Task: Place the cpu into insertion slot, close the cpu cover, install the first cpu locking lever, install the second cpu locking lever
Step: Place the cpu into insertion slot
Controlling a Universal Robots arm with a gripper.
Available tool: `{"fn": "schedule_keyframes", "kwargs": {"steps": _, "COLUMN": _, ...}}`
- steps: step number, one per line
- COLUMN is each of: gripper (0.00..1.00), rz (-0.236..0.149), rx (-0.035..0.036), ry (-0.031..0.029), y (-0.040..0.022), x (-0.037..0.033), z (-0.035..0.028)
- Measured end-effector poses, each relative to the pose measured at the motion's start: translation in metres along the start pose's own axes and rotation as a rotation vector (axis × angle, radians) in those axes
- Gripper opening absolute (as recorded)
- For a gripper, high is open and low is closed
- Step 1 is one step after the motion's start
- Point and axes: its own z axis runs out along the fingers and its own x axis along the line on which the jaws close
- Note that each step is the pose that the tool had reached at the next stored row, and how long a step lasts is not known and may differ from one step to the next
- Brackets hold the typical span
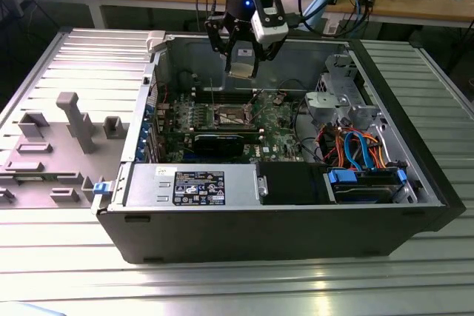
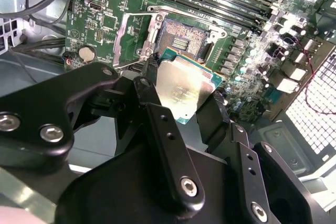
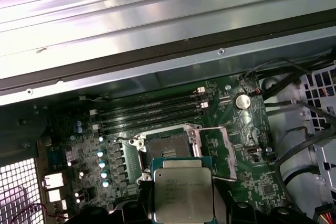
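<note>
CPU [image 2: 184, 86] clamped by opposite edges between fingers [image 2: 152, 106], metal top facing wrist, contact side probably kept free. Hangs above insertion slot [image 2: 184, 38], apart from it, roughly lined up. CPU cover [image 2: 119, 40] swung open beside slot, leaving contact field exposed for drop-in.

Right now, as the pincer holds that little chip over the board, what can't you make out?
- The cpu: in the first wrist view one edge is cut off by the picture's border.
- The insertion slot: in both wrist views the cpu covers part of it.
- The pincer: in the second wrist view the cpu's gripped edges are hidden behind its own black fingers.
</note>
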Motion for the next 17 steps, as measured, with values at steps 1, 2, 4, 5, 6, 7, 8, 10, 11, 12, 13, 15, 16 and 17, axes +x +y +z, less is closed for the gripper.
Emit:
{"fn": "schedule_keyframes", "kwargs": {"steps": 1, "gripper": 0.55, "rz": 0.002, "rx": -0.0001, "ry": -0.0001, "y": 0.0, "x": 0.0, "z": 0.0}}
{"fn": "schedule_keyframes", "kwargs": {"steps": 2, "gripper": 0.55, "rz": 0.004, "rx": 0.0, "ry": -0.0002, "y": 0.0, "x": 0.0, "z": 0.0}}
{"fn": "schedule_keyframes", "kwargs": {"steps": 4, "gripper": 0.55, "rz": 0.01, "rx": -0.0002, "ry": -0.0005, "y": 0.0, "x": 0.0, "z": 0.0}}
{"fn": "schedule_keyframes", "kwargs": {"steps": 5, "gripper": 0.55, "rz": 0.013, "rx": -0.0003, "ry": -0.0006, "y": 0.0, "x": 0.0, "z": 0.0001}}
{"fn": "schedule_keyframes", "kwargs": {"steps": 6, "gripper": 0.55, "rz": 0.016, "rx": -0.0003, "ry": -0.0007, "y": 0.0, "x": 0.0, "z": 0.0}}
{"fn": "schedule_keyframes", "kwargs": {"steps": 7, "gripper": 0.55, "rz": 0.019, "rx": -0.0004, "ry": -0.0008, "y": 0.0, "x": 0.0, "z": 0.0}}
{"fn": "schedule_keyframes", "kwargs": {"steps": 8, "gripper": 0.55, "rz": 0.021, "rx": -0.0004, "ry": -0.0009, "y": 0.0, "x": 0.0, "z": 0.0001}}
{"fn": "schedule_keyframes", "kwargs": {"steps": 10, "gripper": 0.55, "rz": 0.028, "rx": -0.0005, "ry": -0.0012, "y": 0.0, "x": 0.0, "z": 0.0}}
{"fn": "schedule_keyframes", "kwargs": {"steps": 11, "gripper": 0.55, "rz": 0.031, "rx": -0.0006, "ry": -0.0013, "y": 0.0, "x": 0.0, "z": 0.0}}
{"fn": "schedule_keyframes", "kwargs": {"steps": 12, "gripper": 0.55, "rz": 0.033, "rx": -0.0006, "ry": -0.0014, "y": 0.0, "x": 0.0, "z": 0.0001}}
{"fn": "schedule_keyframes", "kwargs": {"steps": 13, "gripper": 0.55, "rz": 0.036, "rx": -0.0006, "ry": -0.0015, "y": 0.0, "x": 0.0, "z": 0.0001}}
{"fn": "schedule_keyframes", "kwargs": {"steps": 15, "gripper": 0.55, "rz": 0.041, "rx": -0.0007, "ry": -0.0018, "y": 0.0, "x": 0.0, "z": 0.0}}
{"fn": "schedule_keyframes", "kwargs": {"steps": 16, "gripper": 0.55, "rz": 0.056, "rx": -0.001, "ry": -0.0024, "y": 0.0, "x": 0.0, "z": 0.0001}}
{"fn": "schedule_keyframes", "kwargs": {"steps": 17, "gripper": 0.55, "rz": 0.074, "rx": -0.0014, "ry": -0.0031, "y": 0.0, "x": 0.0, "z": 0.0001}}
